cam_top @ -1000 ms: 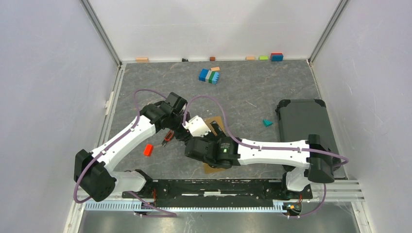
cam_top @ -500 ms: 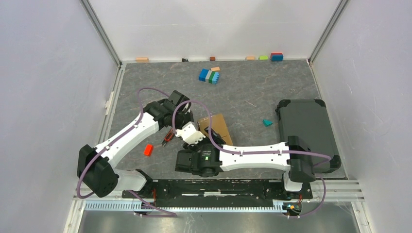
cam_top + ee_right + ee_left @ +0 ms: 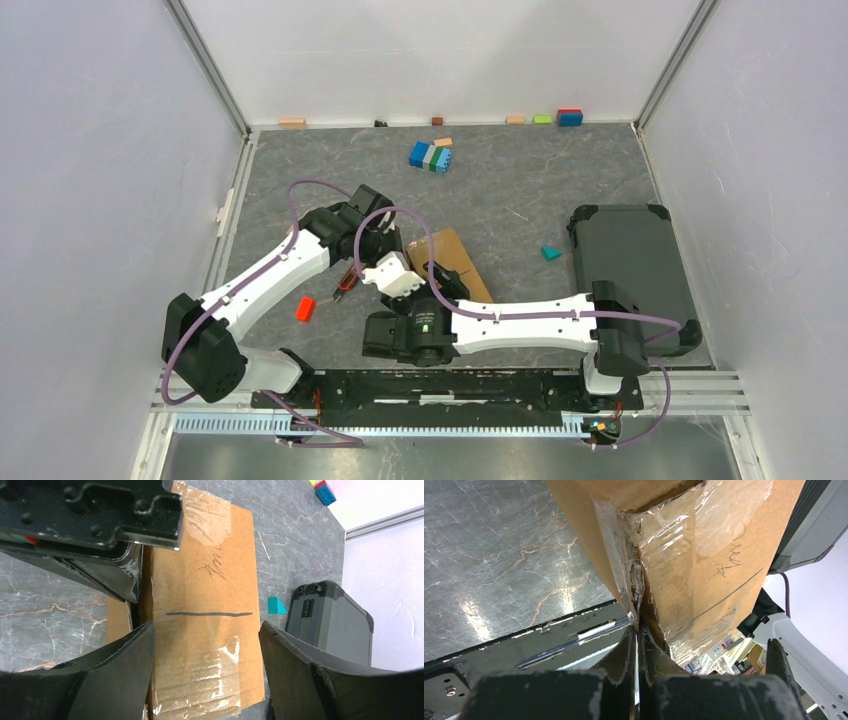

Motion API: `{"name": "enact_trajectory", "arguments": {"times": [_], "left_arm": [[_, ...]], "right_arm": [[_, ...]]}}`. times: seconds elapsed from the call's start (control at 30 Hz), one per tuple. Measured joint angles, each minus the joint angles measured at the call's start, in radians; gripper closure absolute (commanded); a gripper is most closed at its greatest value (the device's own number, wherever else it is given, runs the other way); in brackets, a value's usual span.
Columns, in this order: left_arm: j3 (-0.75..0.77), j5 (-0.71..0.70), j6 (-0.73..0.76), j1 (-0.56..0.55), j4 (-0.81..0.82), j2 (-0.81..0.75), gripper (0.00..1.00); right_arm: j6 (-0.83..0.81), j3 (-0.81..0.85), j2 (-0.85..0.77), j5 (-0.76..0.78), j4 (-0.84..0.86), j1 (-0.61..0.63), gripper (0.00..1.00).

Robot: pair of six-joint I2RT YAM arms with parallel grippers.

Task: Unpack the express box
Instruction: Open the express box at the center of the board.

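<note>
Top external view: the express box [image 3: 462, 265], plain brown cardboard, is near the middle of the table [image 3: 520, 190], partly covered by the left arm [image 3: 270, 275] reaching in from its left and the right arm [image 3: 520, 318] folded across its near side. A black case [image 3: 630, 265] lies well to the right, with a teal triangular block [image 3: 549, 253] between it and the box. A red block [image 3: 305, 309] lies near the left arm, and a blue-green block cluster [image 3: 431, 156] sits farther back. Left wrist view: the left pincer [image 3: 638, 630] has its fingers pressed together on a taped edge of the box, where two cardboard faces meet. The clear tape there is wrinkled, torn and lifting along the seam. The face beside it carries a handwritten scribble and a thin dark line. Right wrist view: the right pincer [image 3: 206, 625] is spread wide, one finger on each long side of the box. Whether the fingers touch the cardboard cannot be told. The top face shows crinkled clear tape at both ends, the same scribble, and a black line drawn across its width. The black body of the left pincer bears on the box's left edge. The teal block and the black case lie just beyond the right finger.
</note>
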Motion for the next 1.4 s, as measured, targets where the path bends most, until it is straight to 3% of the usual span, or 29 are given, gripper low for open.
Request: {"name": "enact_trajectory", "arguments": {"times": [0.3,0.4,0.63,0.77,0.87,1.07,1.17,1.4], "left_arm": [[0.0,-0.01,0.008,0.0,0.032,0.006,0.98],[-0.009,-0.04,0.036,0.003,-0.024,0.013,0.98],[-0.028,-0.055,0.058,0.005,-0.078,0.055,0.98],[-0.023,-0.055,0.06,0.005,-0.077,0.055,0.98],[0.009,-0.055,0.066,0.005,-0.079,0.06,0.98],[0.108,-0.058,0.101,0.005,-0.066,0.068,0.98],[0.139,-0.074,0.125,0.005,-0.074,0.081,0.98],[0.25,-0.158,0.172,-0.032,-0.174,0.174,0.98]], "right_arm": [[-0.022,-0.008,-0.03,0.027,-0.003,-0.048,0.2],[-0.06,-0.008,-0.062,0.11,-0.053,-0.084,0.2],[-0.14,-0.021,-0.153,0.145,-0.054,-0.185,0.12],[-0.309,-0.2,-0.365,-0.067,0.178,-0.294,0.07],[-0.401,-0.299,-0.549,-0.314,0.323,-0.45,0.06],[-0.453,-0.393,-0.639,-0.7,0.538,-0.562,0.04],[-0.442,-0.49,-0.633,-0.824,0.597,-0.569,0.04],[-0.347,-0.668,-0.667,-0.933,0.766,-0.584,0.08]]}}
